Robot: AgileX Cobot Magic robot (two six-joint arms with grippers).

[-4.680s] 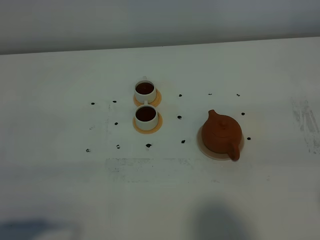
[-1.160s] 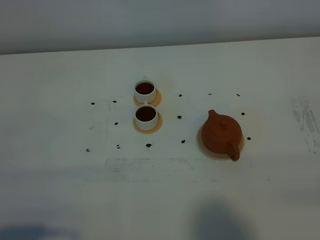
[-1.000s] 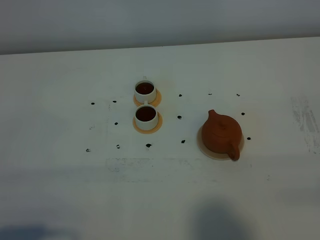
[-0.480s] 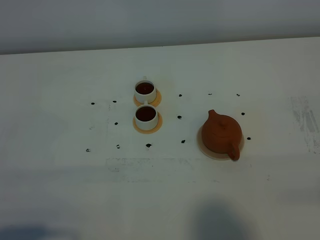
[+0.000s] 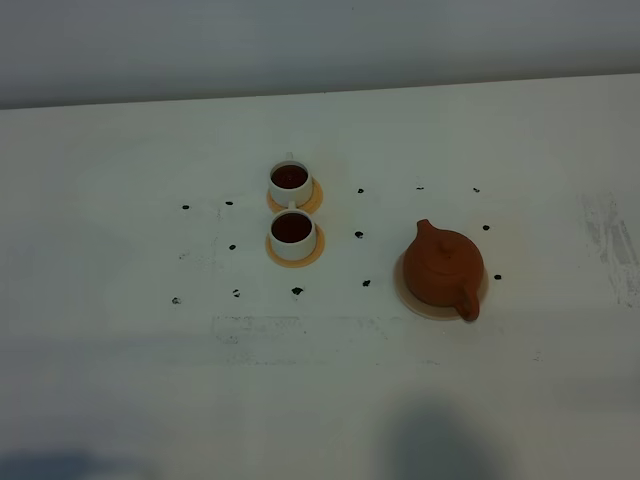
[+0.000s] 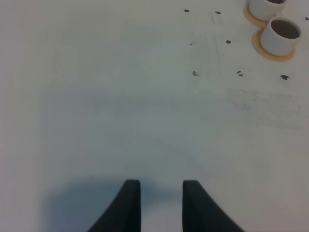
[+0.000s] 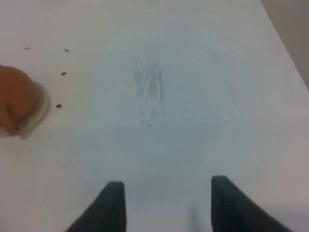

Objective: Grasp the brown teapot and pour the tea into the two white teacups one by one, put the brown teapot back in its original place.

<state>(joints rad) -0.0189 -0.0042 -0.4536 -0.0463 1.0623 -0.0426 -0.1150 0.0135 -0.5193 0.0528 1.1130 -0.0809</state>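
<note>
My left gripper (image 6: 161, 205) shows dark, tapered fingers slightly parted over bare white table (image 6: 120, 121), holding nothing. My right gripper (image 7: 166, 205) is spread wide, also unladen. The squat clay teapot (image 5: 444, 267) sits on its pale round coaster (image 5: 408, 300). Both white teacups (image 5: 291, 182) (image 5: 292, 235) hold dark tea (image 5: 291, 229) on thin orange discs (image 5: 316, 255). In the right wrist view the teapot is cut off at the frame edge.

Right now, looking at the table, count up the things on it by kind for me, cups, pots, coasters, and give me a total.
White teacups: 2, far one, near one, both holding dark tea.
Brown teapot: 1.
Small orange coasters under the cups: 2.
Large beige coaster under the teapot: 1.
Total: 6 things.
</note>
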